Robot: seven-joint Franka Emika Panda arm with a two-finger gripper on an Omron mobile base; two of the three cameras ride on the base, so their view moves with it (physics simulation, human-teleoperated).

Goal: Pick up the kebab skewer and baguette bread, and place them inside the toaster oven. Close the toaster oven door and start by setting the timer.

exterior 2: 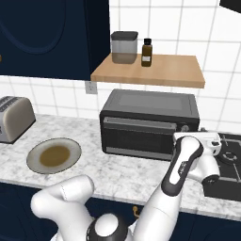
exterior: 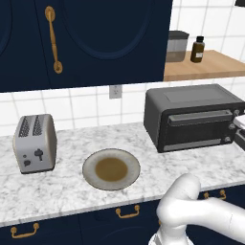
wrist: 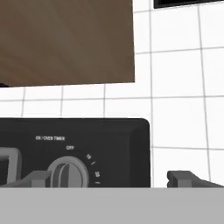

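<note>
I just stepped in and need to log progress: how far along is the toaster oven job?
Not done yet, but close: the plate is bare and the toaster oven door is shut, though whether the food is inside can't be seen. In hand: the open end effector faces the timer knob, one fingertip beside it, the knob not gripped. Left: turning the knob off "OFF" to start the timer.

White square wall tiles (exterior: 91,107) back a grey-veined marble surface (exterior: 57,189). Navy upper cabinets (exterior: 95,38) with a brass handle (exterior: 53,40) fill the upper left; a wooden shelf (exterior 2: 150,70) sits upper right. Navy drawers (exterior: 72,225) run below.
</note>
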